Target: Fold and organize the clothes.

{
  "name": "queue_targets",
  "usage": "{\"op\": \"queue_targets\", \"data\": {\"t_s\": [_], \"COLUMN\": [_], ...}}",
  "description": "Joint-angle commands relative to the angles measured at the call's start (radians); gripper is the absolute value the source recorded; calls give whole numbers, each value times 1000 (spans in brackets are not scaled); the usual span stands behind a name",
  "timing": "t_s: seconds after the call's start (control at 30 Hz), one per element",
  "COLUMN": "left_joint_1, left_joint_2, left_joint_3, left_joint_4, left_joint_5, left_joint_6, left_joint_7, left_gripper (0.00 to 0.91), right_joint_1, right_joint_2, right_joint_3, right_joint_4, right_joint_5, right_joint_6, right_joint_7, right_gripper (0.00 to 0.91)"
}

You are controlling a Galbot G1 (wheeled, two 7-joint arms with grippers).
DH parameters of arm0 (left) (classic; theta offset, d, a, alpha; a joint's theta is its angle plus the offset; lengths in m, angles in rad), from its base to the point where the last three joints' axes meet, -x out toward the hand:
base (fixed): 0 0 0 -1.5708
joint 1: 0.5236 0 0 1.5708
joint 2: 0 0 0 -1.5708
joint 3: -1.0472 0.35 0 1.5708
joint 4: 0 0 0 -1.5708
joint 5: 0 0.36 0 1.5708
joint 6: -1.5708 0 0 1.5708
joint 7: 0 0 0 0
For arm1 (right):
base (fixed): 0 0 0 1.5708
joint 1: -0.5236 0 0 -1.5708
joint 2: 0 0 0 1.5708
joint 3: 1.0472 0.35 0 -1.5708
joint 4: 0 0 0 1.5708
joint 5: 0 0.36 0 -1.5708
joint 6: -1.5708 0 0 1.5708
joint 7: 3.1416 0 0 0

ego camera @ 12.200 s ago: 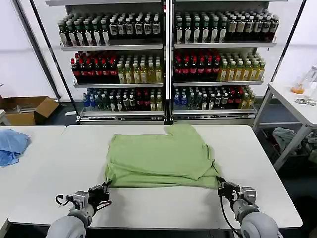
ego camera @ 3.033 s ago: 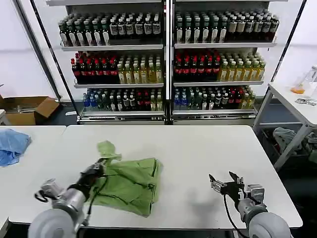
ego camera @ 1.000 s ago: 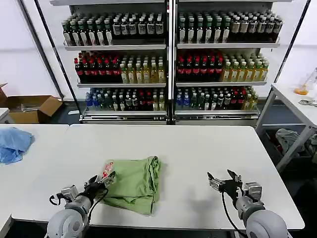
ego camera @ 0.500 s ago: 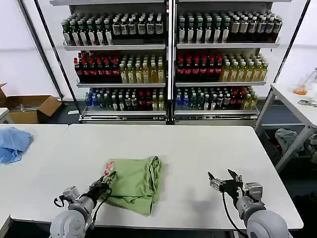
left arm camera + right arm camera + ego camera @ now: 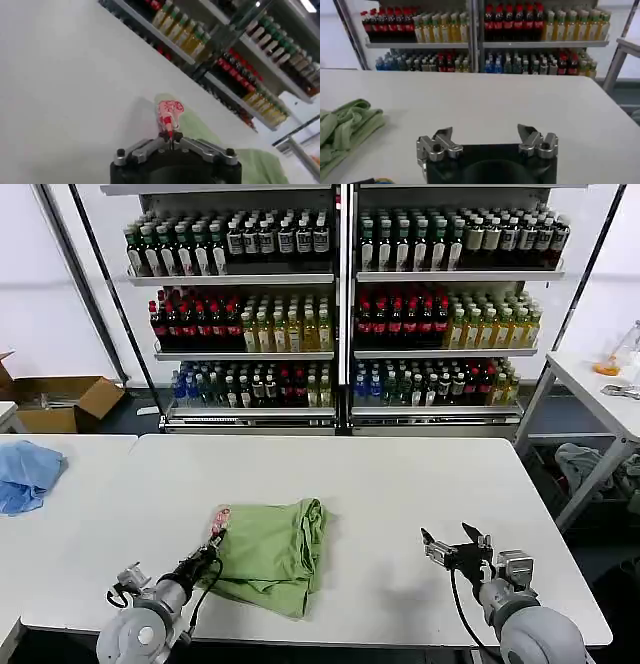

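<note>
The white surface (image 5: 400, 484) carries the shirt (image 5: 270, 554), a folded green bundle lying left of centre toward the near edge. Twelve seconds back it lay spread wide across the middle with a claw at each near corner; three seconds back it was a loose heap with one flap raised by the left arm. Now it is a compact packet, much as half a second ago, with its thick rolled edge on the right and the red-and-white patch (image 5: 218, 521) showing at its upper left corner.

Behind the surface stand the shelves (image 5: 340, 304) of bottles, unchanged. A blue cloth (image 5: 25, 474) lies on the neighbouring surface at far left, where it was before.

The left claw (image 5: 208, 553) sits at the shirt's left edge, slightly nearer the robot than half a second ago. In the left wrist view its fingers (image 5: 167, 137) are drawn tight together with the patch (image 5: 169, 112) rising just beyond them; it seems to pinch that bit of fabric, though the contact itself is hard to make out.

The right claw (image 5: 453, 549) hovers over bare surface well right of the shirt, as in the last frames, its fingers (image 5: 443, 135) spread wide and holding nothing.
</note>
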Motion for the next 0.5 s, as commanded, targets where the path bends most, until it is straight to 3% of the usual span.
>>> {"op": "queue_targets", "data": {"t_s": [0.03,0.5], "left_joint_1": [-9,-3], "left_joint_2": [22,320], "left_joint_3": [-143,-490], "left_joint_4": [-58,-243], "left_joint_5": [-130,-99], "left_joint_6": [3,42], "left_joint_7": [-14,-54], "left_gripper": [20,20], "right_joint_1": [1,12], "right_joint_2": [-15,-20], "right_joint_3": [10,7], "right_joint_4": [13,35], "right_joint_5": [8,8], "right_joint_6": [-2,-5], "right_joint_7": [4,11], "right_gripper": [907,907]}}
